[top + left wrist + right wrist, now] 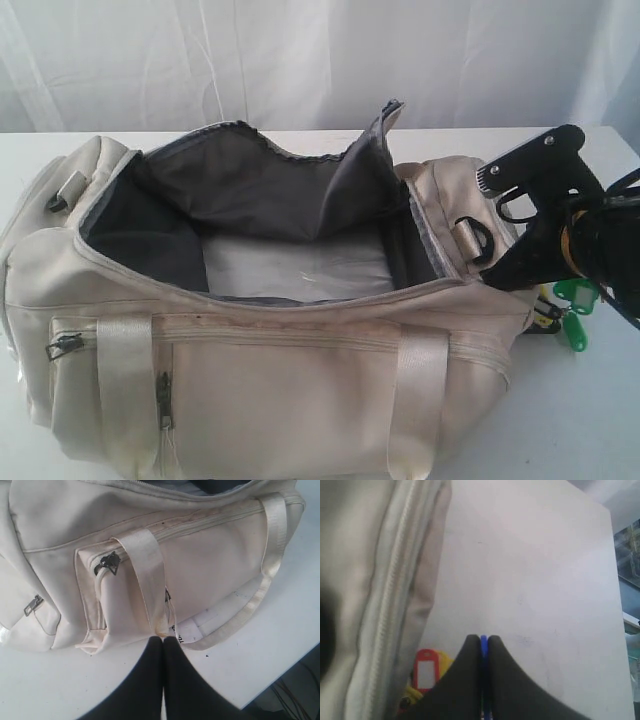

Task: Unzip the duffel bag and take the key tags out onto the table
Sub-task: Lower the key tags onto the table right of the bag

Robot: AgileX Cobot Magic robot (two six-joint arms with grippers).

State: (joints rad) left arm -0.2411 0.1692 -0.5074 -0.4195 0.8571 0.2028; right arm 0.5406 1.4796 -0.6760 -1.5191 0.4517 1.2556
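Observation:
The cream duffel bag [250, 400] lies on the white table [590, 420] with its top zipper undone and the dark grey lining [230, 190] showing. My right gripper [483, 639] is just past the bag's right end, shut on a blue tag of the key tags [426, 672]. Red and yellow tags hang beside its fingers; green tags [575, 305] dangle below the arm in the exterior view. My left gripper [163, 640] is shut on the base of the bag's front strap [145, 570], low over the table.
A white curtain [300, 60] backs the table. The bag fills the left and middle of the tabletop. Bare table [530, 570] lies to the right of the bag. The table's front edge [280, 680] runs near my left gripper.

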